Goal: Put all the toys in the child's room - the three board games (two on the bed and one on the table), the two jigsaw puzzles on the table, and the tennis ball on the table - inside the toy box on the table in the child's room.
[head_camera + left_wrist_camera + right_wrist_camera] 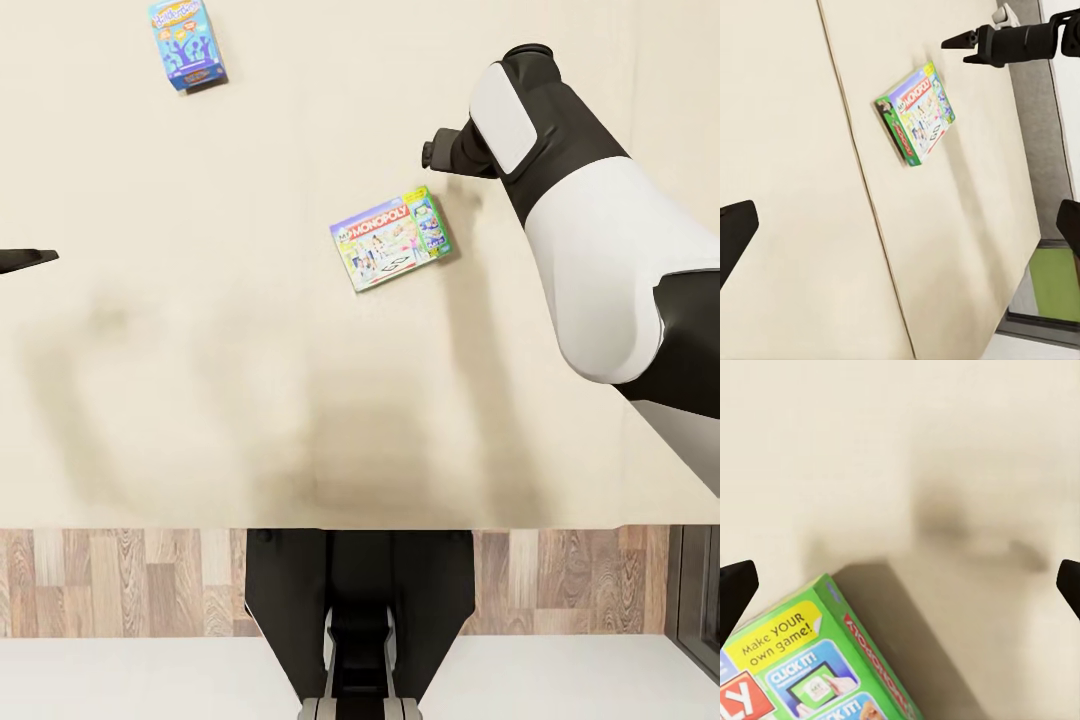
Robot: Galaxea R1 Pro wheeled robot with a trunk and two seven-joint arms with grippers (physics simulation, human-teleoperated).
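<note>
Nearest the head camera, the robot's dark trunk (358, 610) rises from the lower centre of the frame, over a strip of wood-plank floor (120, 582). Above it the bed (200, 400) spreads across most of the frame as a plain cream surface; in the left wrist view a seam divides its mattress into two parts.

Right arm (590, 230), white and black, enters from the right edge and reaches toward the upper centre. The right gripper (964, 49) hovers above the bed just beside the white board game, apart from it; the right wrist view shows its two dark fingertips at opposite edges of the frame, spread wide, with nothing between them.

White Monopoly board game (391, 241) lies flat and slightly rotated at the centre right of the head view; its green edge appears at the lower left of the right wrist view.

Teal-blue board game (187, 42), smaller, lies flat at the upper left, well apart from the white one.

Left gripper (900, 225): one dark fingertip (25, 260) shows at the left edge of the head view. In the left wrist view its fingertips sit at opposite edges, wide apart and empty.
</note>
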